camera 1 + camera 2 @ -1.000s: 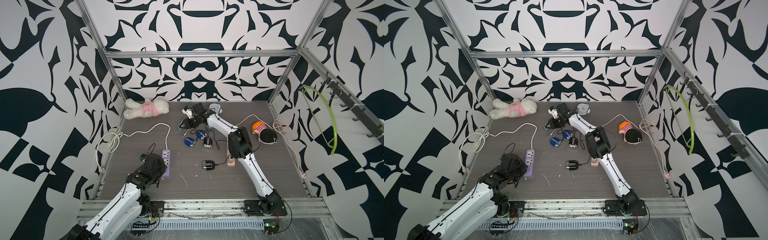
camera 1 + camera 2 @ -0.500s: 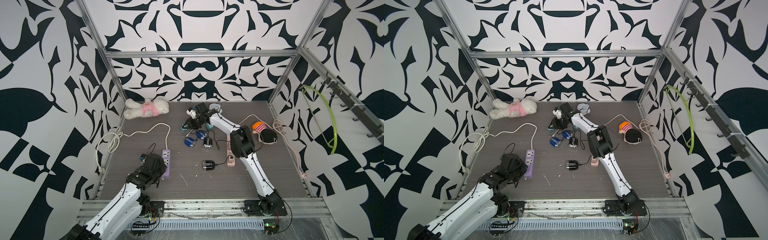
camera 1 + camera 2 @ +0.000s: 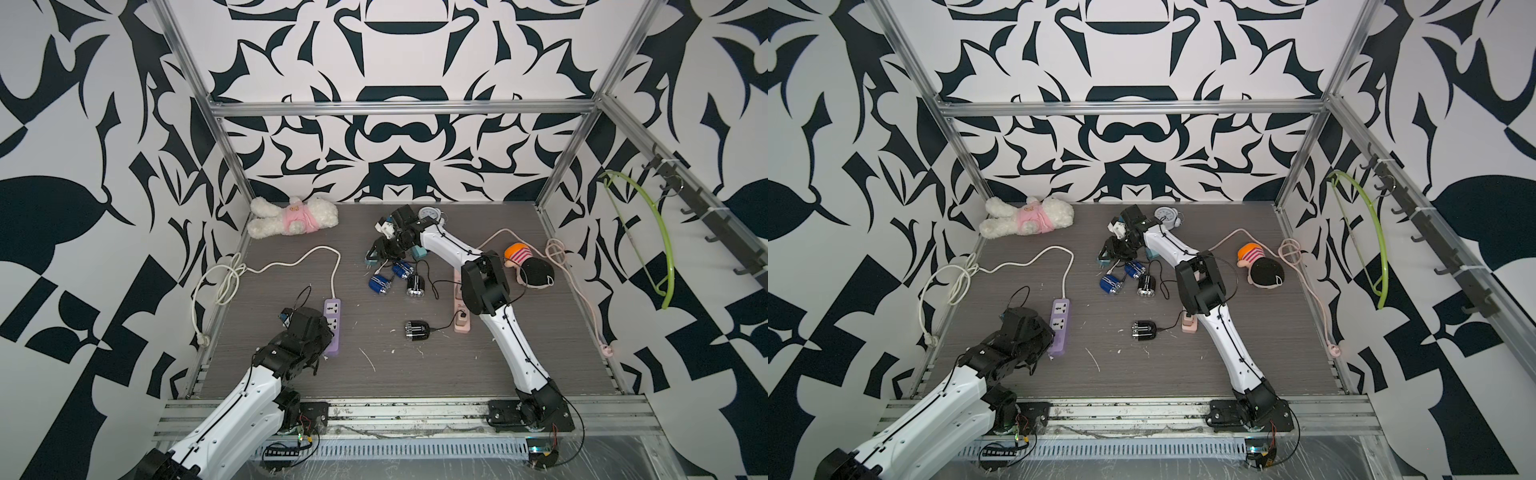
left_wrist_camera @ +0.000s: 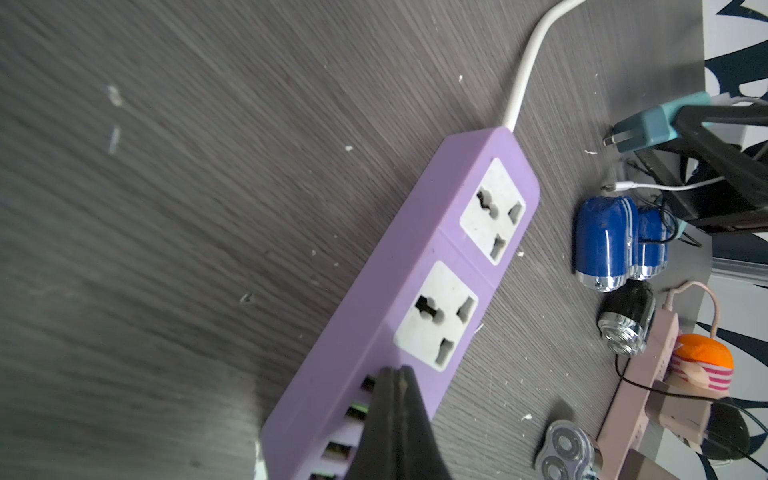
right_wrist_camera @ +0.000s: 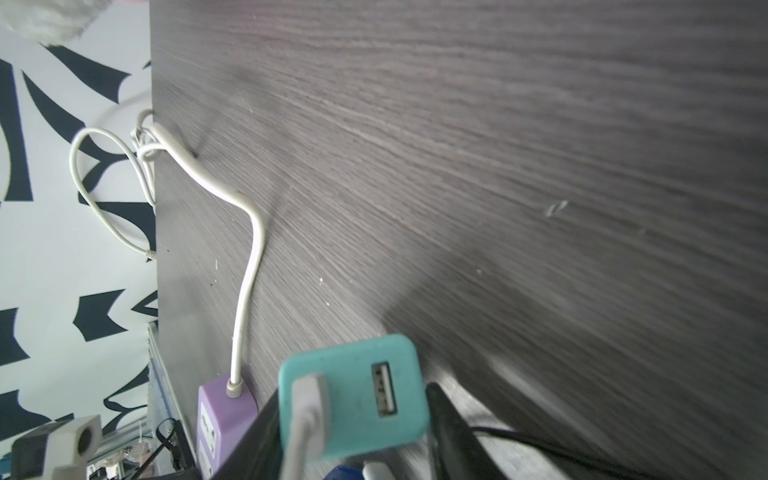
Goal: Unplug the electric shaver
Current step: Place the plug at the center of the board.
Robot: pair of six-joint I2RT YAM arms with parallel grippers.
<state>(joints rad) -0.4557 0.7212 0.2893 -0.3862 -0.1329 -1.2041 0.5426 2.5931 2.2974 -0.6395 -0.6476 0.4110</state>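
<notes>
Two blue electric shavers and a black one lie mid-table. A teal plug adapter with a white cable in one port sits between my right gripper's fingers, above the table near the blue shavers. The adapter fills the space between the fingers, and the jaws stand partly open. In the left wrist view the white cable ends in a loose plug near a blue shaver. My left gripper is shut, with its tips on the purple power strip by the USB ports.
Another black shaver is wired to a pink power strip. At the back lie a plush bear and a small clock. A doll is at the right. The purple strip's white cord loops to the left edge.
My right gripper has come a little nearer and lower with the teal adapter, and its jaws have widened around it. The left arm has not moved.
</notes>
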